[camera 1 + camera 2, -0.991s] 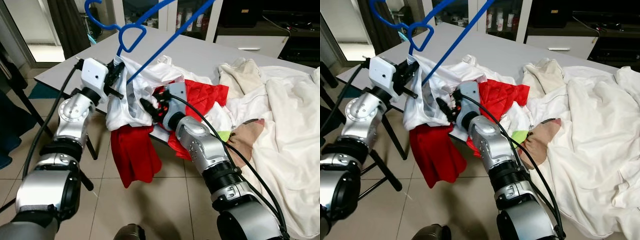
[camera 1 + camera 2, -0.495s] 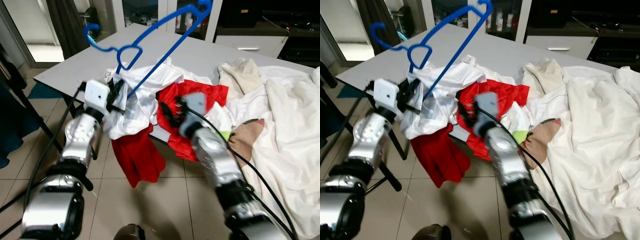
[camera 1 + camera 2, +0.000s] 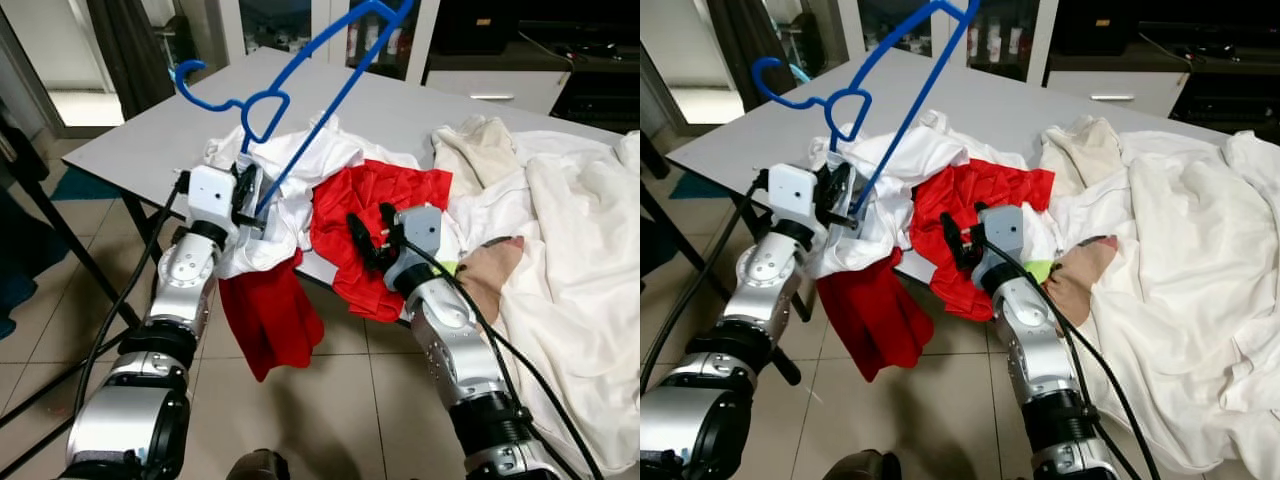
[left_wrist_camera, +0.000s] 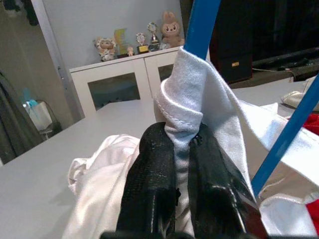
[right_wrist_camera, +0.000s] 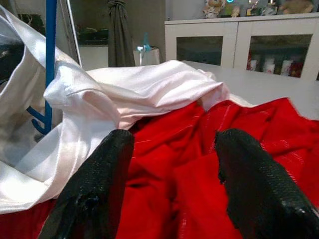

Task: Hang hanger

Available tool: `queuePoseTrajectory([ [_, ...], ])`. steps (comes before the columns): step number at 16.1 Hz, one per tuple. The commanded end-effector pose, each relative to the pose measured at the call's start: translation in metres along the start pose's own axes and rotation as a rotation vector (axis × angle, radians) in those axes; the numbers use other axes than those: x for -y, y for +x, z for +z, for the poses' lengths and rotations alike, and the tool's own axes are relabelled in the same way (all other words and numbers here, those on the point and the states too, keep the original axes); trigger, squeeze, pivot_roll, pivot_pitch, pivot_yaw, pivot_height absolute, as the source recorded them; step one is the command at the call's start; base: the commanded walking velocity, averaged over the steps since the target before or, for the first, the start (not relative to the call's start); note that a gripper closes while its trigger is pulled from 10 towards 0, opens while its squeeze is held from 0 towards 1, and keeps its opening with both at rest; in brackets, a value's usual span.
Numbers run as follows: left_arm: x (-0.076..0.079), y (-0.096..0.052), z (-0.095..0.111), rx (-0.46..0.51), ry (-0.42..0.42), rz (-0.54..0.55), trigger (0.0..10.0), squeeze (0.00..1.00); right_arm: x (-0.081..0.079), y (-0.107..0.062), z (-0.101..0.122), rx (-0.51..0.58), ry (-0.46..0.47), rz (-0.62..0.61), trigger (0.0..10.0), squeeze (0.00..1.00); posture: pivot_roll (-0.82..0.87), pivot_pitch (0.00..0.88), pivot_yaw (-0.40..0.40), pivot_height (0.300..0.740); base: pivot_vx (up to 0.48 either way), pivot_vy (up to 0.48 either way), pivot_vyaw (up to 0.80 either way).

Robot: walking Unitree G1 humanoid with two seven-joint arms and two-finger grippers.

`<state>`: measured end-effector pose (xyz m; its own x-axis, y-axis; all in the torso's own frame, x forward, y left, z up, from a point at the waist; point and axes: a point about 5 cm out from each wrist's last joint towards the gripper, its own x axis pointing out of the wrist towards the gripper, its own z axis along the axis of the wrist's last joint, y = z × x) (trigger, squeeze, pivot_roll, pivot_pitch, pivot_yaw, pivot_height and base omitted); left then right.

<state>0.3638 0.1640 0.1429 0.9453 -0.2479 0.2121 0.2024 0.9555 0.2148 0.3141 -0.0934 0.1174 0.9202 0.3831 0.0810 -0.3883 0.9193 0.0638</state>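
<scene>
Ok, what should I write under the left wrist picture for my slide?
Left gripper pinching a fold of thin white cloth draped on a blue plastic hanger above the grey table.

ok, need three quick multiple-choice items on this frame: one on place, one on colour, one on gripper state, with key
1. Where does the red cloth lie?
A. on the floor
B. at the grey table's edge, partly hanging off
C. on a chair

2. What colour is the plastic hanger?
A. blue
B. green
C. black

3. What is the left gripper doing?
A. open, idle
B. shut on white cloth
C. shut on red cloth

Key:
1 B: red cloth drapes over the grey table edge.
2 A: hanger is blue.
3 B: left gripper pinches the white cloth; right gripper is open.
</scene>
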Motion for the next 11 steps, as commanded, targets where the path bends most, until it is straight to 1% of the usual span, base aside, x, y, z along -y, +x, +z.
queuePoseTrajectory([
  [1, 0.002, 0.002, 0.001, -0.012, 0.017, -0.003, 10.0, 0.0, 0.004, -0.004, 0.002, 0.019, -0.036, -0.005, 10.0, 0.0, 0.11, 0.0, 0.043, 0.74, 0.0, 0.0, 0.0],
  [3, 0.003, 0.0, -0.002, -0.019, 0.024, -0.002, 10.0, 0.0, 0.006, -0.007, 0.001, 0.016, -0.054, -0.006, 10.0, 0.0, 0.11, 0.0, 0.047, 0.74, 0.0, 0.0, 0.0],
  [4, 0.004, -0.005, -0.006, -0.024, 0.03, 0.0, 10.0, 0.0, 0.004, -0.011, 0.0, 0.02, -0.082, 0.003, 10.0, 0.0, 0.11, 0.0, 0.049, 0.74, 0.0, 0.0, 0.0],
  [5, 0.004, -0.007, -0.007, -0.026, 0.032, 0.0, 10.0, 0.0, 0.004, -0.012, 0.0, 0.022, -0.09, 0.007, 10.0, 0.0, 0.11, 0.0, 0.049, 0.74, 0.0, 0.0, 0.0],
  [7, 0.007, -0.013, -0.011, -0.028, 0.032, 0.017, 10.0, 0.0, 0.005, -0.016, -0.001, 0.032, -0.083, -0.015, 10.0, 0.0, 0.12, 0.0, 0.052, 0.74, 0.0, 0.0, 0.0],
  [9, 0.009, -0.016, -0.013, -0.023, 0.02, 0.046, 10.0, 0.0, 0.009, -0.019, 0.0, 0.049, -0.101, -0.044, 10.0, 0.0, 0.12, 0.0, 0.05, 0.74, 0.0, 0.0, 0.0],
  [11, 0.013, -0.016, -0.011, -0.008, 0.005, 0.065, 10.0, 0.0, 0.01, -0.02, 0.001, 0.055, -0.115, -0.048, 10.0, 0.0, 0.12, 0.0, 0.049, 0.74, 0.0, 0.0, 0.0],
])
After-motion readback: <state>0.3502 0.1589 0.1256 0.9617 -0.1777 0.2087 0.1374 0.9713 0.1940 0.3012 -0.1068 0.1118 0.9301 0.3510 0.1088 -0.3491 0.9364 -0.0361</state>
